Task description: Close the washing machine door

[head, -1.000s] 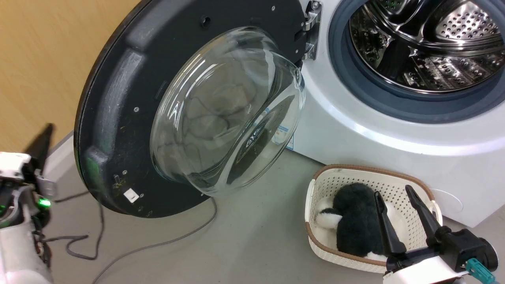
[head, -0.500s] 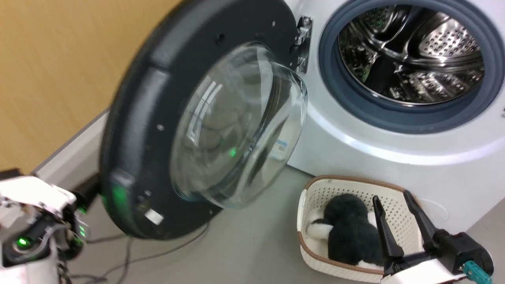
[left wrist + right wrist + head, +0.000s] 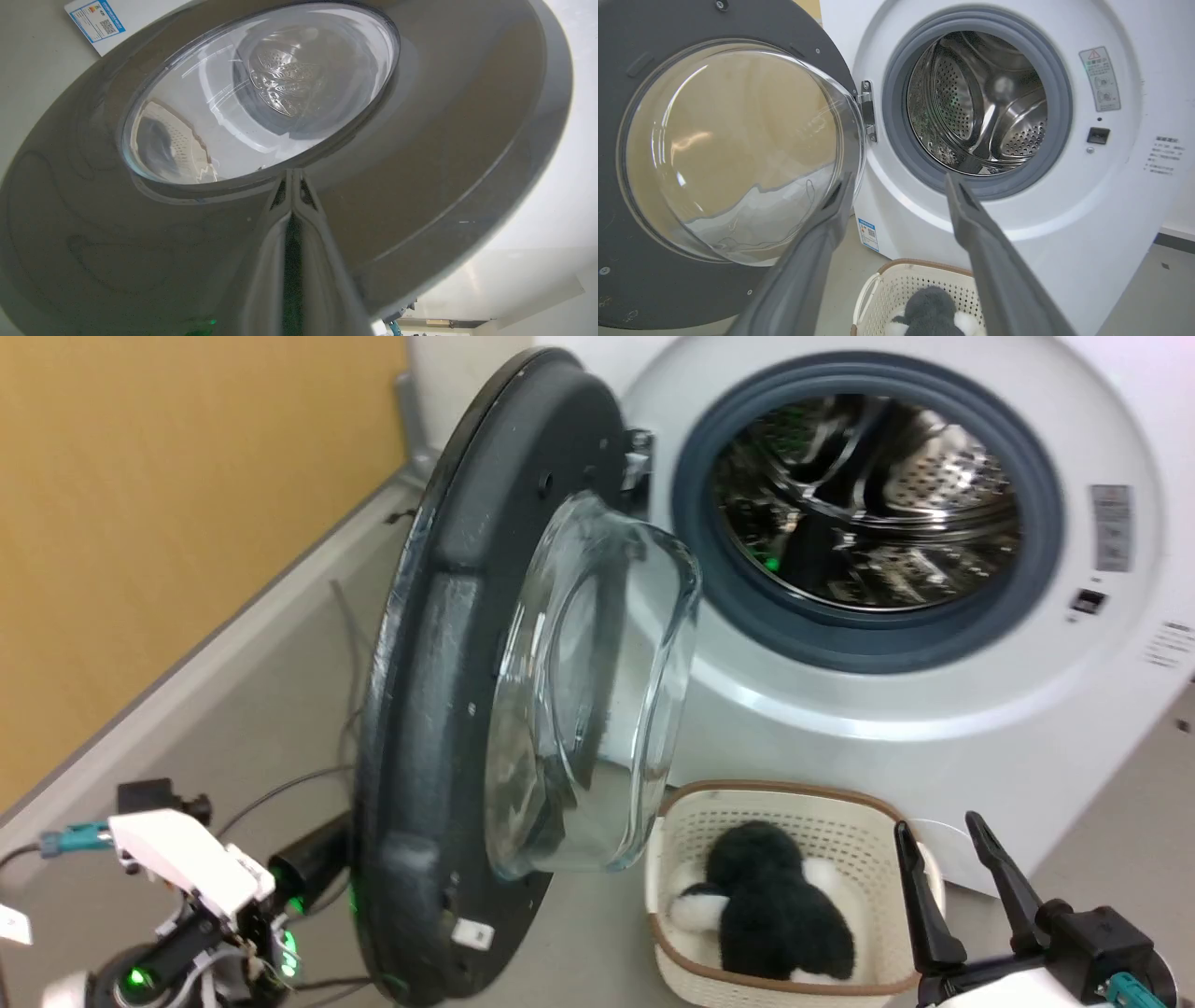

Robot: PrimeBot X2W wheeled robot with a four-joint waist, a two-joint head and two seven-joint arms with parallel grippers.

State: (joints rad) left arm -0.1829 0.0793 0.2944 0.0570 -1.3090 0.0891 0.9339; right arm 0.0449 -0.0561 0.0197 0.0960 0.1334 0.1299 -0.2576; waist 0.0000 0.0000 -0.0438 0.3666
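The washing machine (image 3: 887, 709) (image 3: 1111, 210) stands with its round opening and steel drum (image 3: 868, 495) uncovered. Its door (image 3: 439, 663) (image 3: 644, 289) is about halfway swung, nearly edge-on in the head view, with the glass bowl (image 3: 597, 691) bulging toward the machine. My left gripper (image 3: 293, 175) is shut, its tips against the door's glossy outer face (image 3: 444, 140) just below the glass. In the head view the left wrist (image 3: 196, 868) sits low behind the door. My right gripper (image 3: 938, 831) (image 3: 899, 182) is open and holds nothing, low at the right beside the basket.
A cream perforated basket (image 3: 775, 787) (image 3: 896, 289) holding a black-and-white plush toy (image 3: 766, 905) stands on the floor in front of the machine, below the door's path. Cables (image 3: 280, 784) lie on the floor left of the door. A yellow wall (image 3: 140, 523) closes the left side.
The door has swung from wide open to about halfway toward the opening, with my left arm following behind it. The head camera has turned too. The right gripper stays open in place.
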